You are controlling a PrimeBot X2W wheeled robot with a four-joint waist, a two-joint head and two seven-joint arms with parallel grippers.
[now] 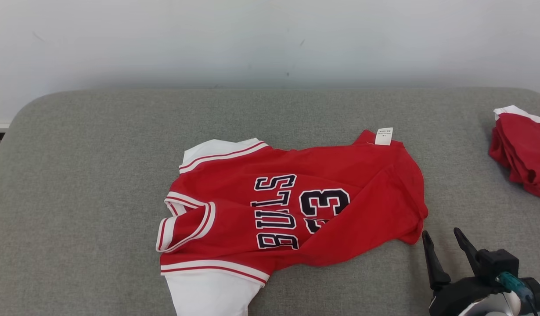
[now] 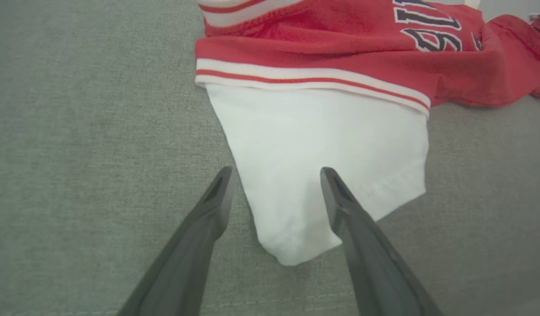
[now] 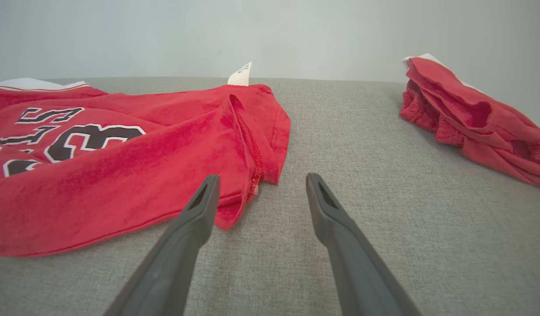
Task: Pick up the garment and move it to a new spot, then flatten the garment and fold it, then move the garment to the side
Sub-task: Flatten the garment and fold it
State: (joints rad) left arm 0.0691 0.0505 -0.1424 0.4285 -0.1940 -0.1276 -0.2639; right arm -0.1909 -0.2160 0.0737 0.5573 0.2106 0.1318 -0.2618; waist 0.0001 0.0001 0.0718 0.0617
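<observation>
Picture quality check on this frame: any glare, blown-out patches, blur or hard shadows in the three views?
Head view: soft, even light; lettering on the jersey sharp; a faint shadow band where the wall meets the table. Left wrist view: the white sleeve is nearly blown out, folds barely visible. Right wrist view: no glare, jersey weave crisp.

On grey cushion (image 1: 99, 175), far right, red cloth bundle (image 1: 522, 149); white wall (image 1: 252, 39) behind.

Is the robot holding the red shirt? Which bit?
Nothing is held. The left gripper is open at the white sleeve of the jersey, and the right gripper is open beside the red hem corner, not gripping it.
</observation>
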